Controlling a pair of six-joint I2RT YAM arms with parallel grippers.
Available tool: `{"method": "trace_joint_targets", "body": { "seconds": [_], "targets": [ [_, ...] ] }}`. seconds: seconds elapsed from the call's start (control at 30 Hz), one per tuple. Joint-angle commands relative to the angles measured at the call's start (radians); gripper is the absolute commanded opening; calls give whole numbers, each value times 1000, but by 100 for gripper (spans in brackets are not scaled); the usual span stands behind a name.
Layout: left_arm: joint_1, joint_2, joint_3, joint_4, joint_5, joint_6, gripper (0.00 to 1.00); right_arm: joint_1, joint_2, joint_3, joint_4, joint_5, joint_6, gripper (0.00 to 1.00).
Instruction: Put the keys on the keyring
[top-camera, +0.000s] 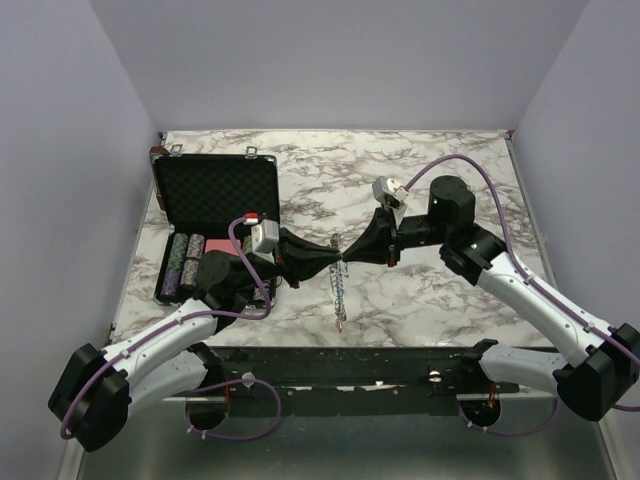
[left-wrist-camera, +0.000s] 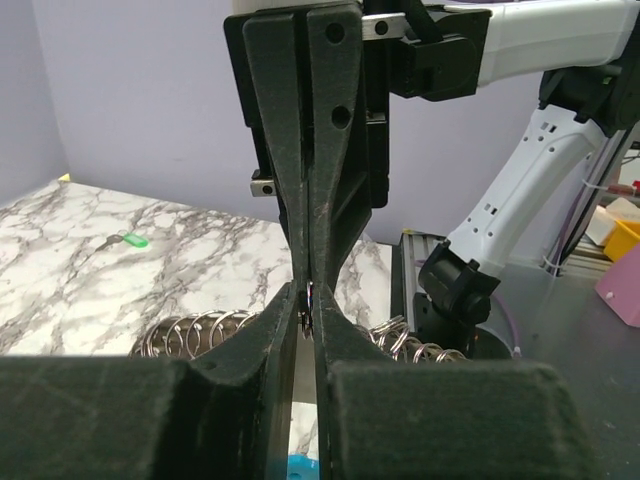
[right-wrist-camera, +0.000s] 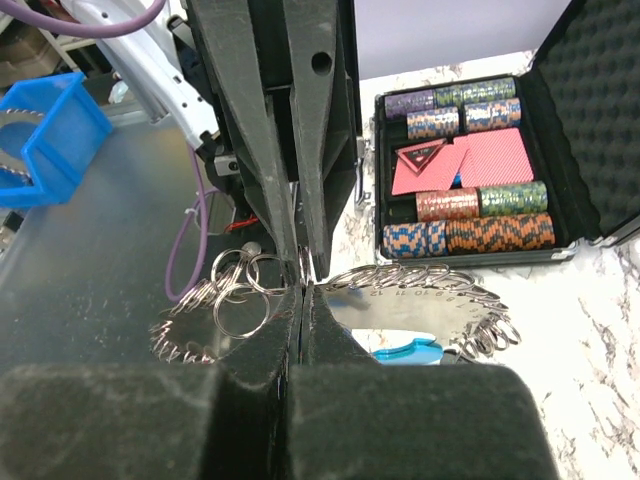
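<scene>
The keyring (top-camera: 341, 292) is clamped at its upper end by the closed right gripper (right-wrist-camera: 303, 285). The left gripper (left-wrist-camera: 308, 300) is set tip-to-tip against it, jaws slightly parted.

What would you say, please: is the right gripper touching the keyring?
Touching. In the right wrist view the right gripper pinches the keyring in its shut jaws, rings spilling out to both sides.
</scene>
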Motion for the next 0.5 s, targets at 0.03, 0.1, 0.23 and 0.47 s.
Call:
{"method": "trace_joint_targets", "body": {
  "seconds": [0.03,0.1,0.23,0.47],
  "targets": [
    [4,17,18,78,82,-21,22,-8,-14,30,-34,-60,-17,0],
    [4,24,22,90,98,-29,24,-10,-18,30,-31,-65,-15,0],
    [5,21,26,79,119,-18,30,-18,-22,36,-45,-56,-15,0],
    [16,-104,142,-439,125,346,55,-24,8,167,-374,-8,-300,0]
  ]
}}
